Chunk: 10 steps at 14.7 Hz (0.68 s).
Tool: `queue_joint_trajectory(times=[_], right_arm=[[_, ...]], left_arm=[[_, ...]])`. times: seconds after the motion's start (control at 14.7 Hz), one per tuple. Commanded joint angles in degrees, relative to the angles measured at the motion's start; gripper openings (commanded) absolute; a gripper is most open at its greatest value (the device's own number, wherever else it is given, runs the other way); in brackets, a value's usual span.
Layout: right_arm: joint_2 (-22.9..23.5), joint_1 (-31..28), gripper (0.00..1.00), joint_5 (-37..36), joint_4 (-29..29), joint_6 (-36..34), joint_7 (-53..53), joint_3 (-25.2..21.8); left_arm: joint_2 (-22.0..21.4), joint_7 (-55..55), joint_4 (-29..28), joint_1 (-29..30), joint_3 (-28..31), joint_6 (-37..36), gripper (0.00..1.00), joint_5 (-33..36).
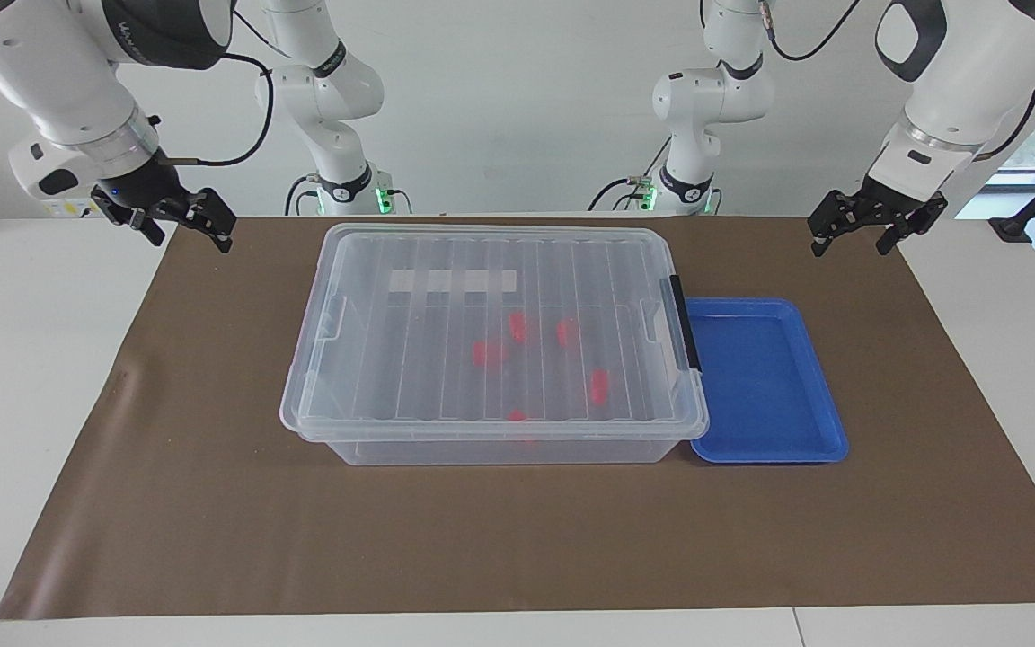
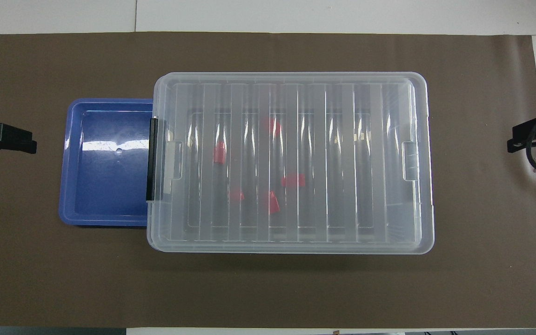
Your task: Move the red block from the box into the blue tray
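Observation:
The box [image 1: 392,359] [image 2: 370,163] stands mid-table with its ribbed clear lid on, the black clip handle [image 1: 685,323] at the left arm's end. Several red blocks lie inside under the lid, among them one red block [image 1: 599,385] [image 2: 219,152] nearest the handle. The blue tray [image 1: 765,377] [image 2: 105,186] lies empty against that same end of the box. My left gripper [image 1: 850,244] [image 2: 3,138] hangs open in the air over the middle of the mat's edge by the tray's end. Over the middle of the mat's edge at the other end, my right gripper [image 1: 192,238] [image 2: 528,139] is open too. Neither holds anything.
A brown mat [image 1: 212,503] covers most of the white table [image 1: 23,359]. The lid's rim overhangs the tray's edge slightly in the overhead view. Bare mat surrounds box and tray on all sides.

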Motion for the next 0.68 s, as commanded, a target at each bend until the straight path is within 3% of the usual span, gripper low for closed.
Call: queue_joint_trajectory(times=[0.0,0.61], right_arm=[[-0.07,-0.04,1.00,0.15,0.26,0.15,-1.65,-0.14],[-0.24,-0.48,1.00,0.51,-0.53,1.11,-1.56,-0.23]], left_arm=[[-1.12,0.63,-1.02,0.86,-0.31,-0.34,1.00,-0.81],[-1.12,0.72,-1.02,0.86,-0.31,-0.34,1.00,-0.81]])
